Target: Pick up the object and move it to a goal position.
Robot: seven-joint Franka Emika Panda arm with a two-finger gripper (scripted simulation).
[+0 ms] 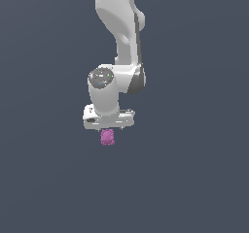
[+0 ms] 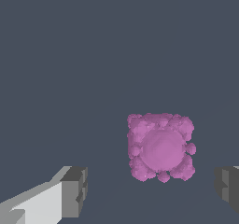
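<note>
Flat slate-grey ground fills both views, bare of any edge or goal marker. In the exterior view our gripper [image 1: 108, 128] hangs directly over the object [image 1: 107, 137], which sits just below the white hand. The wrist view shows our fingers [image 2: 74, 190] spread wide, nothing between the pads, the left one well clear of the pink object [image 2: 160, 147] and the right one only just beside it. We judge that off-centre straddle the main risk: on closing, the nearer pad could strike first and shove or twist the bumpy lump, and its knobbly faces may slip. Our right finger is cut off at the frame edge, fingertips are hidden in the exterior view, and we cannot tell whether the object rests on the ground.
</note>
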